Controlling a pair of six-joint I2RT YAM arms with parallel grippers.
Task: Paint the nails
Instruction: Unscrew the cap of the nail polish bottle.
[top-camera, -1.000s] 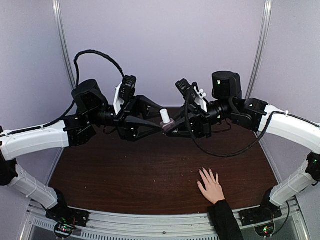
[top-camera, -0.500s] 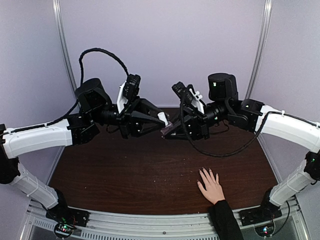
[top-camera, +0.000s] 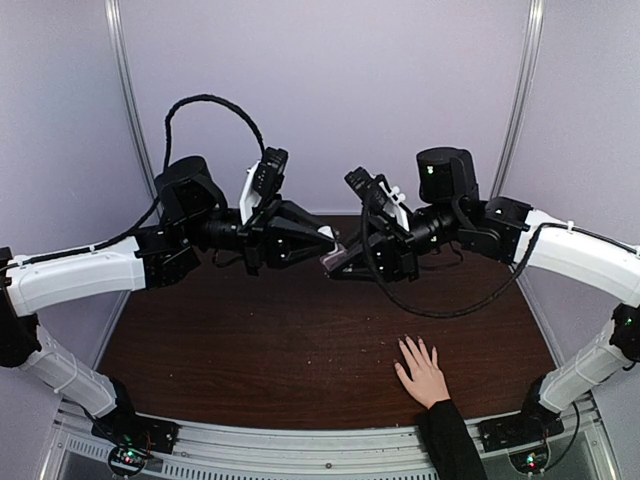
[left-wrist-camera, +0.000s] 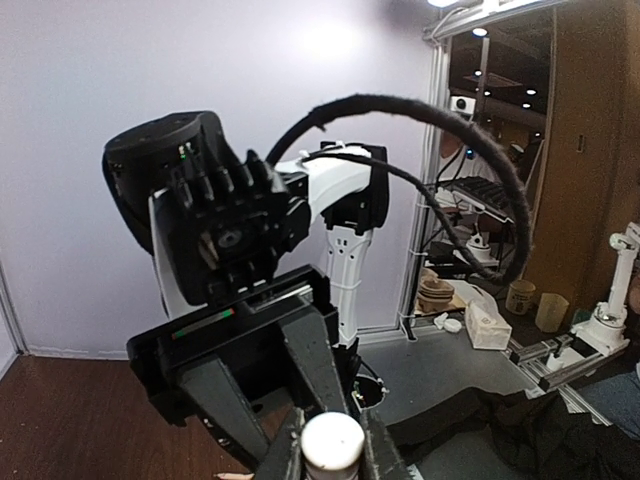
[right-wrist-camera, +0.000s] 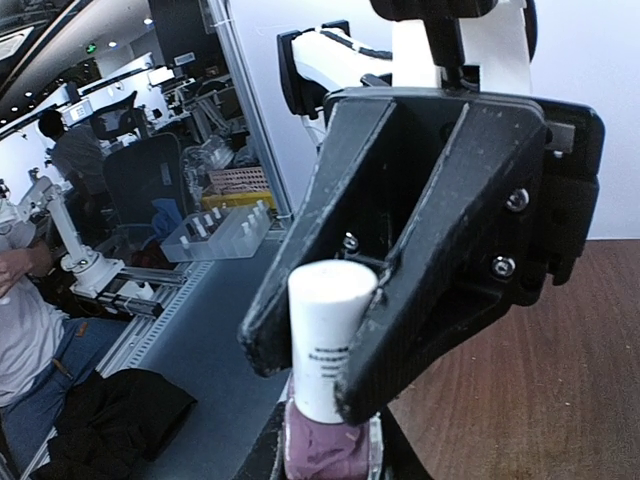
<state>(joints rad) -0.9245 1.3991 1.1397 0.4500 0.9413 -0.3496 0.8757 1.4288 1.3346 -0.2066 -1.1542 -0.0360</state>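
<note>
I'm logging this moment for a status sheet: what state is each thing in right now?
Left fingers, shut on the cap.
Right fingers, shut on the bottle.
Cap, on the bottle, gripped.
Bottle, capped, held in the air above the table.
Hand, flat on the table, fingers spread.
Nails, too small to tell whether they are painted.

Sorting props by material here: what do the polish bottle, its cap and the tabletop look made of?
The bottle looks like clear glass, possibly hard plastic: glossy, mauve polish showing through. The cap seems matte white plastic, smooth with small printed text. The tabletop looks like dark brown wood or wood-look laminate, with a faint sheen.
</note>
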